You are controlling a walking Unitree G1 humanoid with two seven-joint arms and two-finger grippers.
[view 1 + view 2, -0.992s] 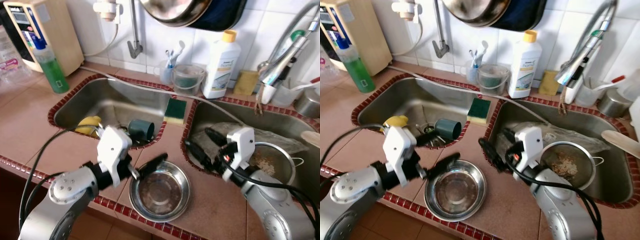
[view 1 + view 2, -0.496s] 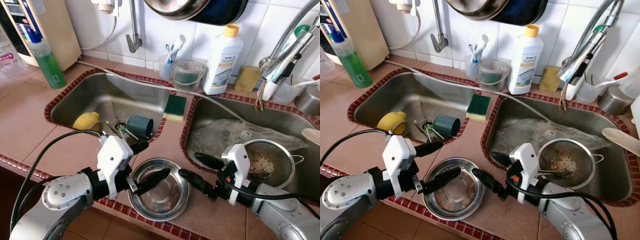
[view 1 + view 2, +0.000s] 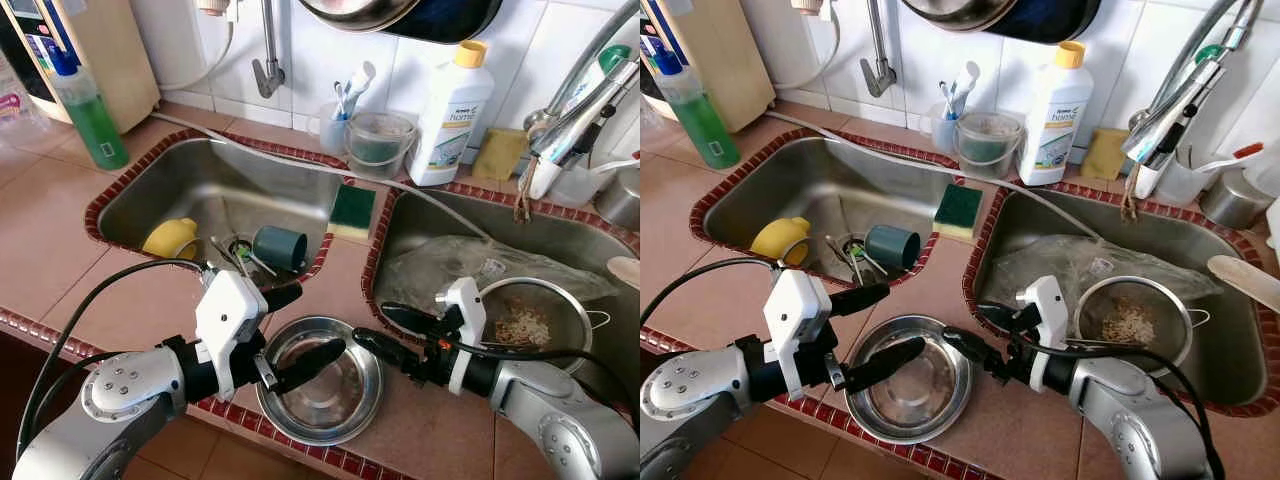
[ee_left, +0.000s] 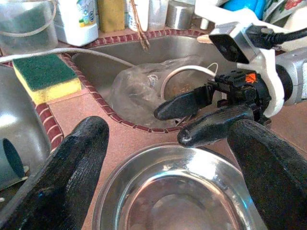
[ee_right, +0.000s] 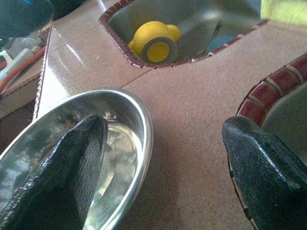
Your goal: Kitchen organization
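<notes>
Steel bowl (image 3: 322, 380): right hand (image 3: 378, 328) nearer

Tiled kitchen counter with a double sink, lit by daylight.

White wall tiles (image 3: 410, 55) rise behind a reddish-brown tiled counter (image 3: 60, 235) edged with small dark-red tiles. Two steel basins are sunk into it: the left sink (image 3: 180, 185) and the right sink (image 3: 430, 225), with a narrow strip of counter between them. A tap (image 3: 268, 60) comes off the wall above the left one, and a curved chrome faucet (image 3: 590, 90) stands by the right one. A beige appliance (image 3: 95, 45) sits at the far left corner.
</notes>
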